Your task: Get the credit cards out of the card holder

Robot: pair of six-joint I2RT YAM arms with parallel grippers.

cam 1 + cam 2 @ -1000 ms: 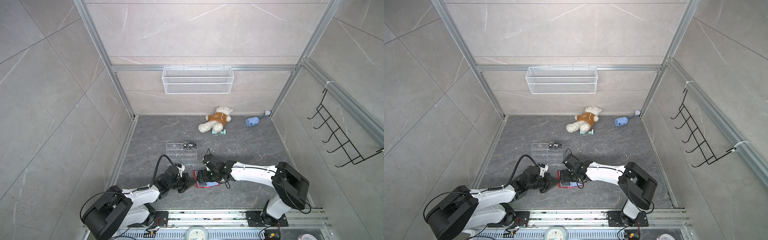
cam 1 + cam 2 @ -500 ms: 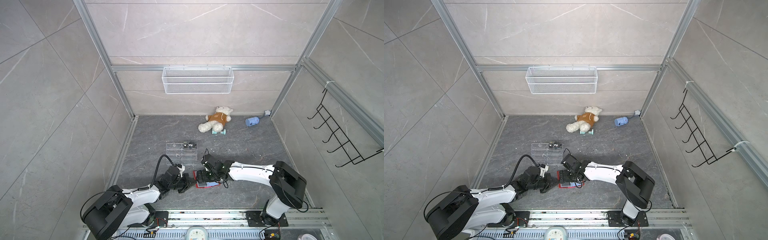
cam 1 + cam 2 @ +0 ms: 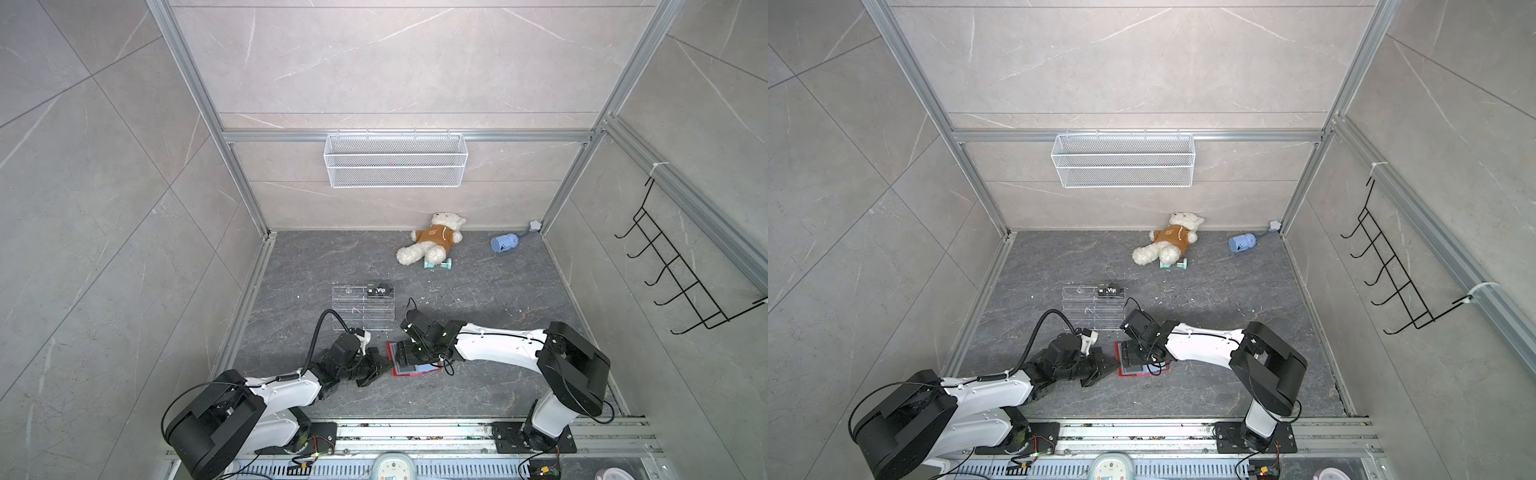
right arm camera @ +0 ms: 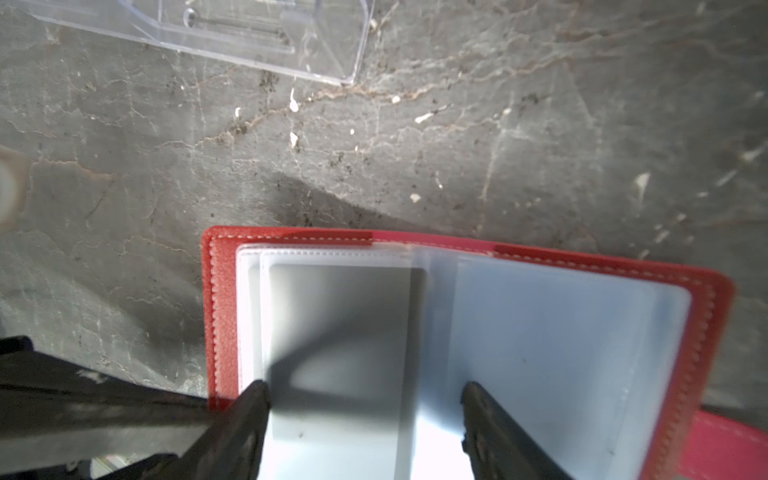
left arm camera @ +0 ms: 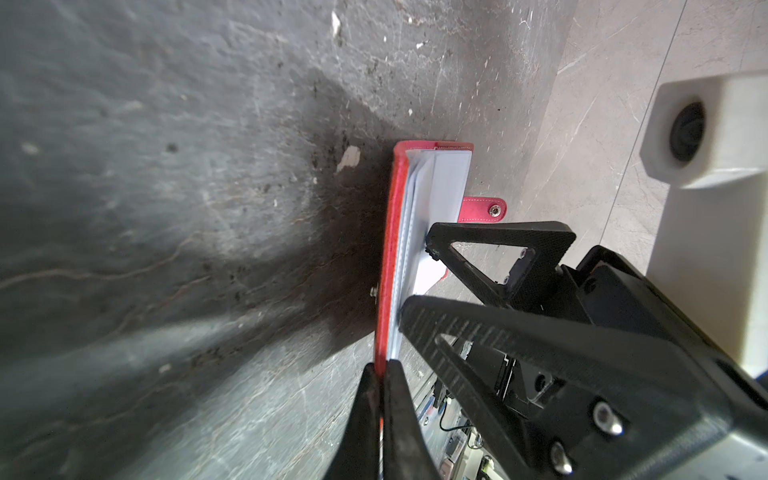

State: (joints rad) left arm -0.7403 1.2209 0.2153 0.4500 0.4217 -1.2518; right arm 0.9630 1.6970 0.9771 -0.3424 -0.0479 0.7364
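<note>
The step in hand, as I judge it, is drawing a card out of the card holder [image 4: 540, 254]. The holder lies open and flat on the table [image 3: 478, 291], just in front of the clear acrylic rack [image 3: 361, 311]. The left gripper [image 5: 380, 371] is closed tight on the edge of the red cover, pinning it. The right gripper [image 4: 365, 388] hangs over one page with its jaws well apart. It has a fingertip to either side of a dark grey credit card [image 4: 345, 316] inside its clear sleeve [image 4: 249, 316], and it grips nothing yet. To do this well, the left pinch should stay firm so the holder cannot slide. The right gripper should catch the card itself and draw it along the sleeve's mouth (slick, floppy plastic caught with the card would likely lift the whole page). Which side that mouth faces I cannot tell. As for contents, the holder shows that one card. The facing page is pale blue with no card visible, and the pages beneath are hidden. The rack carries one black Vip card [image 3: 380, 290] on its far tier, and the other tiers look bare. Nothing shows in the wire basket [image 3: 395, 166] on the back wall.
</note>
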